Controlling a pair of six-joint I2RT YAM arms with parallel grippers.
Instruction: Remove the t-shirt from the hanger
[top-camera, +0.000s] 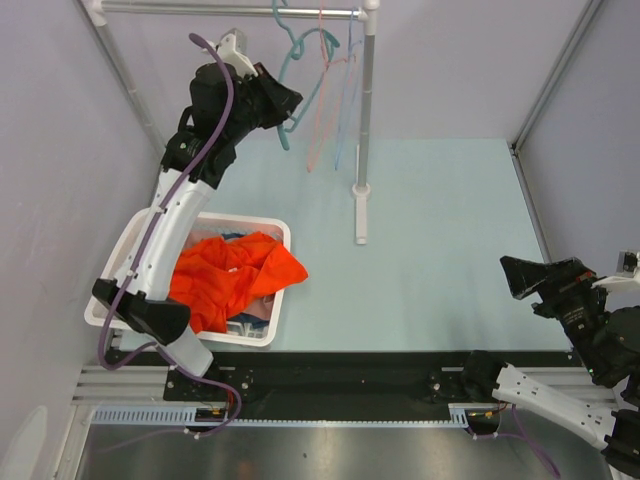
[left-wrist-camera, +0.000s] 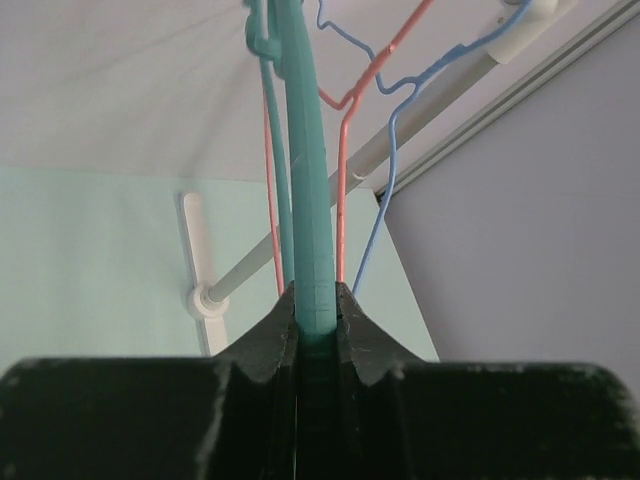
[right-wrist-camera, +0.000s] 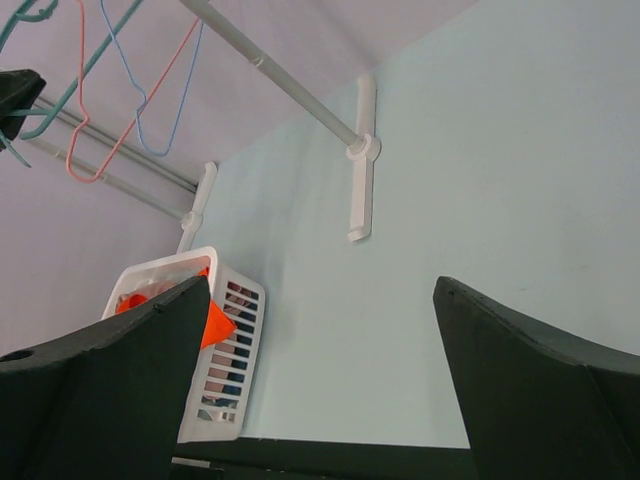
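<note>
The orange t-shirt (top-camera: 235, 275) lies bunched in the white basket (top-camera: 247, 221), off any hanger; the right wrist view shows a corner of the t-shirt (right-wrist-camera: 215, 325) hanging over the basket's rim. My left gripper (top-camera: 290, 106) is raised near the clothes rail and shut on the bare teal hanger (top-camera: 297, 48). In the left wrist view the teal hanger (left-wrist-camera: 310, 200) runs straight up from between the closed fingers of the left gripper (left-wrist-camera: 318, 300). My right gripper (top-camera: 515, 275) hovers high at the table's right side, open, and the right gripper (right-wrist-camera: 320, 290) has nothing between its fingers.
A red wire hanger (left-wrist-camera: 343, 170) and a blue wire hanger (left-wrist-camera: 385, 200) hang bare on the rail (top-camera: 230, 10) beside the teal one. The rack's white post (top-camera: 366, 120) and foot (top-camera: 361, 215) stand mid-table. The basket also holds other clothes.
</note>
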